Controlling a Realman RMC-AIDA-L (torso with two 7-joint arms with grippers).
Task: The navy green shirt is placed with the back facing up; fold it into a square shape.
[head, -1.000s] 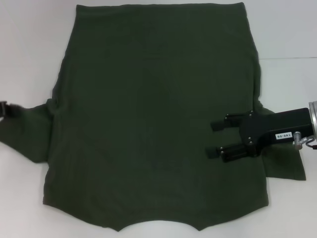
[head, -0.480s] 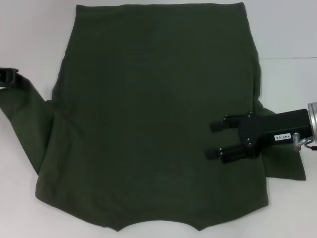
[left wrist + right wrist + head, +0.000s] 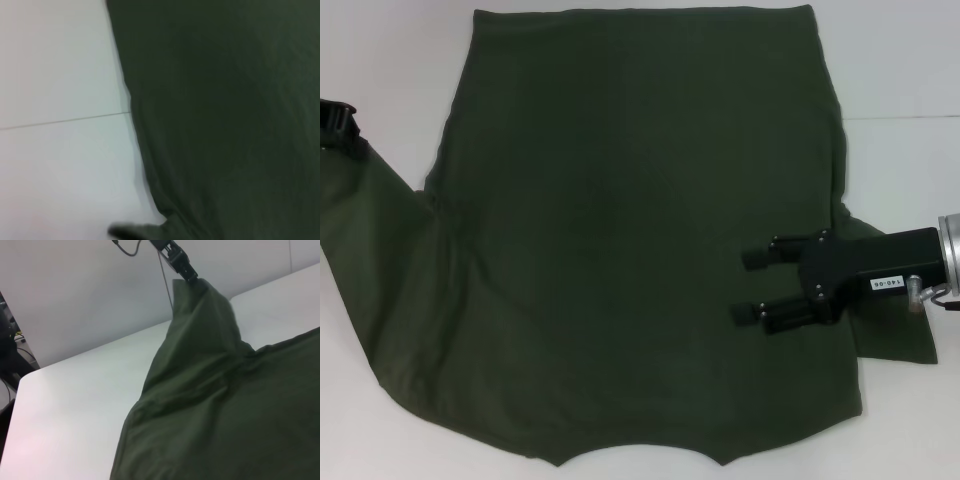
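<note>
the navy green shirt [image 3: 630, 240] covers most of the white table [image 3: 910, 60], hem at the far edge. your risk: the sleeve lifted off the left edge could slip free or drag the body askew. the left gripper [image 3: 338, 122] has its jaws pinched on that sleeve; the right gripper [image 3: 752, 285], jaws spread, hovers over the cloth near the right edge.

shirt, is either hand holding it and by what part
The left hand is shut on the shirt at the end of its left sleeve, lifting it off the table. The right hand is open over the shirt's right side, holding nothing.
</note>
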